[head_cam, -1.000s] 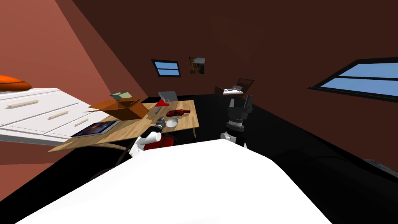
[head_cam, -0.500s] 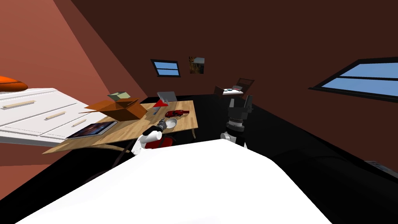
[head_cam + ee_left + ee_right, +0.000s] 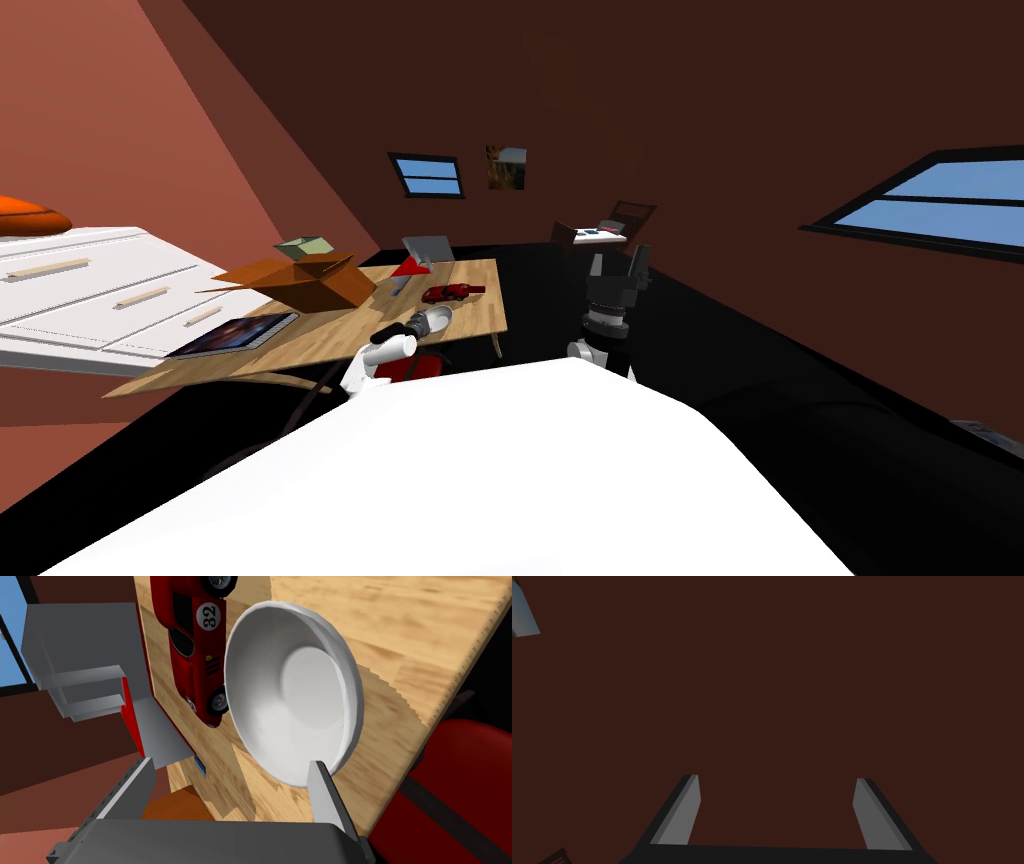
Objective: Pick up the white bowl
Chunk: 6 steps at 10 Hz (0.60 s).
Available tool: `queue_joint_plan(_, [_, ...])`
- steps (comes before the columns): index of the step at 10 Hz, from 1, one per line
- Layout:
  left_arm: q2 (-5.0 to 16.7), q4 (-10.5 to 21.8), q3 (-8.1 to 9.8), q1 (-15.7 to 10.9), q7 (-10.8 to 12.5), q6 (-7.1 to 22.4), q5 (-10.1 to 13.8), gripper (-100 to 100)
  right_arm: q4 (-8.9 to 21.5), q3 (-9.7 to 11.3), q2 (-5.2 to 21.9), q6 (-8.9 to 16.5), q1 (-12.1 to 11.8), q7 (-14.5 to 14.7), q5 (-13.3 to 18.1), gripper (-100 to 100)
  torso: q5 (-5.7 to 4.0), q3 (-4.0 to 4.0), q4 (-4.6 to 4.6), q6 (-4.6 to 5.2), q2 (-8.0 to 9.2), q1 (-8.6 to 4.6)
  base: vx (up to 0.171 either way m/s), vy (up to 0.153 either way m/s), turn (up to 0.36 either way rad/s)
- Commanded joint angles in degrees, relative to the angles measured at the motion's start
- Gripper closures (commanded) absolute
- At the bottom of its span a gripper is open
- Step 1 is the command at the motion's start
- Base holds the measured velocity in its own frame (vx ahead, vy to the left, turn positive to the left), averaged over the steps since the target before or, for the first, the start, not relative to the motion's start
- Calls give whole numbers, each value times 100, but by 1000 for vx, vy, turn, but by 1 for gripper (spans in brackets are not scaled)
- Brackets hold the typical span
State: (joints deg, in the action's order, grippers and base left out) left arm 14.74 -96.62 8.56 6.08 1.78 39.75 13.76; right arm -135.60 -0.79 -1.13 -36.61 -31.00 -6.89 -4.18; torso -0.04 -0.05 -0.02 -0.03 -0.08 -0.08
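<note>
Scene: A wooden table (image 3: 300, 345) stood in a room with dark red walls, seen from above by a two-armed robot.

Bowl: The white bowl (image 3: 438, 317) sat on the table near its front edge, just beside a red toy car (image 3: 445, 293) numbered 32.

Left hand: The left gripper (image 3: 422, 322) had reached over the table edge. In the left wrist view its two fingers stood wide apart and held nothing. The bowl's (image 3: 292, 711) near rim lay just ahead of the fingertips, close against one finger (image 3: 325, 796). Whether that finger touched the rim could not be told.

Right hand: The right gripper (image 3: 618, 262) was raised beside the table, well apart from the bowl, fingers spread and empty.

Change: Over the last second the left gripper had closed in on the bowl, from beside it to right at its rim. The head camera had also shifted slightly. The bowl had kept its place beside the car (image 3: 197, 641).

Meaning: The approach seemed nearly finished, but the bowl was not yet gripped or lifted.

Next: The fingers probably needed to straddle the rim before closing.

Risk: A push could slide the bowl against the car.
</note>
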Motion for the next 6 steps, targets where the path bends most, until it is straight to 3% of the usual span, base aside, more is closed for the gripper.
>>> queue_joint_plan(1, [14,182,37,-106,28,286,21,-100,0,0,0,0,0,0,0,0,0,0,0,0,0,0,39,-39,19])
queue_joint_plan(6, [65,556,136,-331,105,1000,55,-100,0,0,0,0,0,0,0,0,-1,-5,-2,-1,-9,-7,47,-44,39])
